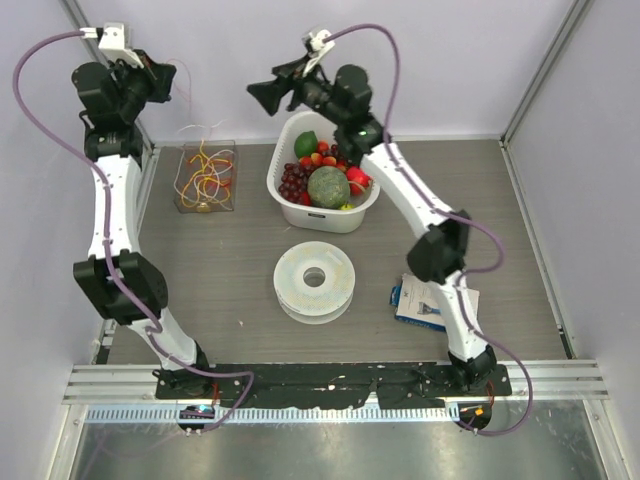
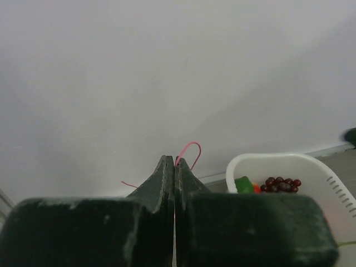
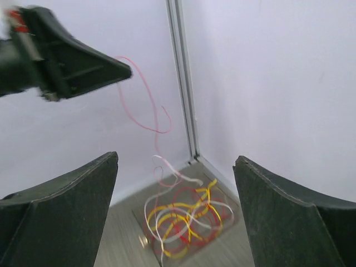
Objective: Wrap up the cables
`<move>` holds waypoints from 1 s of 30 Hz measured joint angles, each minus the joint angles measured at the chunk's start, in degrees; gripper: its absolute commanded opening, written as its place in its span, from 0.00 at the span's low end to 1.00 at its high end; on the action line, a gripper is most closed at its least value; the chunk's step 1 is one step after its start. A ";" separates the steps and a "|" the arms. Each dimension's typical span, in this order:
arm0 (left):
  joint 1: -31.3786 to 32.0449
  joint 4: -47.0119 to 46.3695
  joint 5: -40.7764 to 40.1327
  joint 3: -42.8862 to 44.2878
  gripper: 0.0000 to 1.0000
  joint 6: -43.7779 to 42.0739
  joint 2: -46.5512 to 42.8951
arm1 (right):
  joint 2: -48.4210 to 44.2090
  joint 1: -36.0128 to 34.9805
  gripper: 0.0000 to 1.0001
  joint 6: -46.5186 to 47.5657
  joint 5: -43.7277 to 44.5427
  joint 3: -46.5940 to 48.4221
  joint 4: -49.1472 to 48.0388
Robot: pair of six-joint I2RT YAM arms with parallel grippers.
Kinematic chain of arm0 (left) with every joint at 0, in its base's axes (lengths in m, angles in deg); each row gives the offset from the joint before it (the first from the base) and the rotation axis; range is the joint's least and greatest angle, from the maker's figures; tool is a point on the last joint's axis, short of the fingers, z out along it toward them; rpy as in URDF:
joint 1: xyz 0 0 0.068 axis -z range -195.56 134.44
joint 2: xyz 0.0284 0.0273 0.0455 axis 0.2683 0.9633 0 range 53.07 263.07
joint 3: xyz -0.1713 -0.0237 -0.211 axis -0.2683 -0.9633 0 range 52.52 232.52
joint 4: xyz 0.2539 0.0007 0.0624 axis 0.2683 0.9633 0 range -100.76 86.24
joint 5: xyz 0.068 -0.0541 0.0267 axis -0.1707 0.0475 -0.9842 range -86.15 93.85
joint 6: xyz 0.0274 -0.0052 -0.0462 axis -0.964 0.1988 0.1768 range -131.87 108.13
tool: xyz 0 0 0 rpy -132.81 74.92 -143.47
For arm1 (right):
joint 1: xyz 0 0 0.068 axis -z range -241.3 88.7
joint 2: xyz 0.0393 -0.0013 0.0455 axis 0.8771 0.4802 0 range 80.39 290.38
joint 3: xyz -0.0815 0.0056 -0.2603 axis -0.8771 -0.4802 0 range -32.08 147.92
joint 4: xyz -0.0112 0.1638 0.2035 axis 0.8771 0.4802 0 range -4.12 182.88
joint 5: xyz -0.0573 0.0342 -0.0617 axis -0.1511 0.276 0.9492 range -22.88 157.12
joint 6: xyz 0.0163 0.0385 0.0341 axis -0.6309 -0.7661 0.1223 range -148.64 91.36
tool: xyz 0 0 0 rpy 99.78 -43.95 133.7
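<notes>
The left fingers (image 2: 167, 178) are pressed together on one pink cable (image 3: 146, 103), held high in the upper left of the overhead view. From there the strand hangs in loose curls down to the rest of the cables (image 3: 183, 217), a red, yellow and white tangle lying in a clear box (image 1: 236, 180) at the left of the surface (image 1: 220, 290). The right fingers (image 3: 83, 194) are spread wide and hold nothing. They point at the hanging strand from the upper middle of the overhead view, well apart from it.

The step looks like drawing a single cable free so it can be wound, probably onto the white spool (image 1: 315, 300) in the middle of the surface. To do it well, the lift should go slowly and straight, so the strand slides out without dragging its neighbours or tipping the box. The right fingers would do best to close on the strand below the curls, where it hangs steadier. It is very thin, so the pinch must be centred.

No writing can be read. The blue-and-white packet (image 1: 418, 308) at lower right has print too small to make out, and the fruit basket (image 1: 290, 205) is plain.
</notes>
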 measured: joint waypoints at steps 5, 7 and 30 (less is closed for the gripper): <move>0.00 -1.46 3.21 -4.28 0.00 -1.18 -7.78 | 14.49 -5.16 0.91 -2.64 4.92 8.07 -9.88; 0.00 -1.86 4.96 -5.73 0.00 -1.36 -9.97 | 15.85 -7.30 0.91 -1.88 6.12 5.14 -12.31; -0.04 -2.58 17.42 -19.61 0.00 -2.95 -19.02 | 20.41 -12.92 0.51 4.46 18.49 6.21 -25.00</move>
